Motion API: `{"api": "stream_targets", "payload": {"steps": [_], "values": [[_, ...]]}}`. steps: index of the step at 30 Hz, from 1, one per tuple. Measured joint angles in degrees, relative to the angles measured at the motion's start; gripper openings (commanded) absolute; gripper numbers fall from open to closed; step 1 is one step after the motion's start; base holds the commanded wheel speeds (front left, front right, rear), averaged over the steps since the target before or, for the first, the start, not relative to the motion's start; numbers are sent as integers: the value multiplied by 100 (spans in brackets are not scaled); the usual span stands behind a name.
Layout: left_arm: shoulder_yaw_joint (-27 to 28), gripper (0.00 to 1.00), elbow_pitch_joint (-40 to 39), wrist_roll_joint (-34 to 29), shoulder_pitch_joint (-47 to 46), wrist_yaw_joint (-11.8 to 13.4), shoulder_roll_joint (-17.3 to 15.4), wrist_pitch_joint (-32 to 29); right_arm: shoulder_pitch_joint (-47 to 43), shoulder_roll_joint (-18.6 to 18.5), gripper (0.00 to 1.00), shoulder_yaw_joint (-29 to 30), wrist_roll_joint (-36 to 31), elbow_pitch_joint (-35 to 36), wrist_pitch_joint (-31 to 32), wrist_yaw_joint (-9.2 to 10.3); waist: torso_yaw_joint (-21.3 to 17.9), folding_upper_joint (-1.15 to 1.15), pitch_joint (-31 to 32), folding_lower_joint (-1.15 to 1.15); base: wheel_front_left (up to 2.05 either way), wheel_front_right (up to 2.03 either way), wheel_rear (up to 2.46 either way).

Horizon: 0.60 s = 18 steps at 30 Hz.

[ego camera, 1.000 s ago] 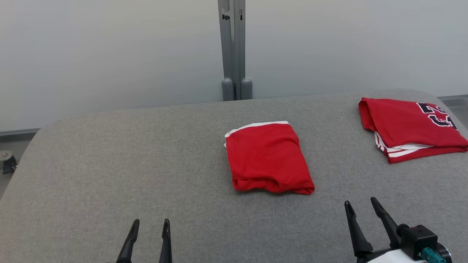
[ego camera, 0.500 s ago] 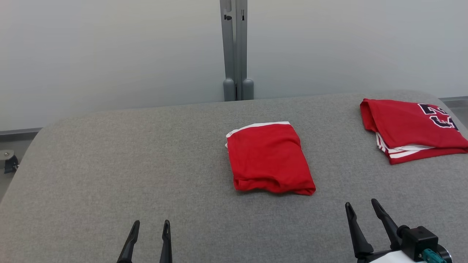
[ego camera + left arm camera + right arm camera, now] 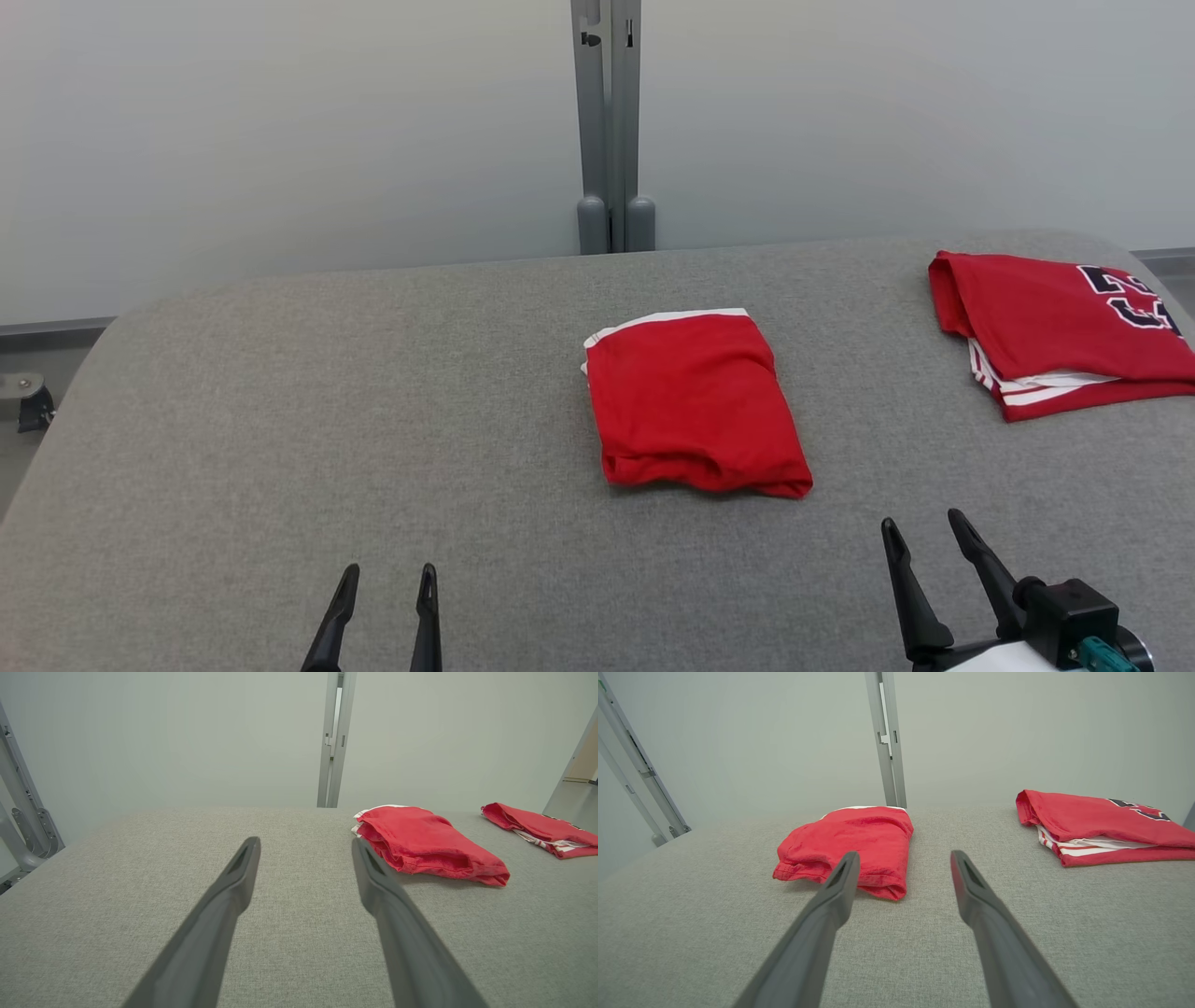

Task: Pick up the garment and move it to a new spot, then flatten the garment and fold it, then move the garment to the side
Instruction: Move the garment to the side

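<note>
Rightward, the second jersey [image 3: 1055,327] is cut off; left hand [image 3: 388,571] and right hand [image 3: 920,520] gape empty near the garment [image 3: 695,401].

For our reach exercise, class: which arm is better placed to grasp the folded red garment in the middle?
Probably right: the right gripper, open, sits nearer the garment; the left gripper lies farther off.

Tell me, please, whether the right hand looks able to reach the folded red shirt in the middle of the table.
Probably yes: the right hand is open and sits just short of the folded red shirt, with only bare grey table between them and nothing in the way.
</note>
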<state>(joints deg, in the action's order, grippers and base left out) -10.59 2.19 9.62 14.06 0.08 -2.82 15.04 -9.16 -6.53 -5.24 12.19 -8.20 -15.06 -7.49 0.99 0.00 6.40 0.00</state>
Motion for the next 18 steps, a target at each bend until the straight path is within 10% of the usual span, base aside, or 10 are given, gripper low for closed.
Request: {"api": "stream_targets", "payload": {"steps": [18], "values": [[-227,100,0,-168,-114,-68,0,0,992,-212,100,-432,810,-967,0,0,175,0,-258,0,0,0,0]]}}
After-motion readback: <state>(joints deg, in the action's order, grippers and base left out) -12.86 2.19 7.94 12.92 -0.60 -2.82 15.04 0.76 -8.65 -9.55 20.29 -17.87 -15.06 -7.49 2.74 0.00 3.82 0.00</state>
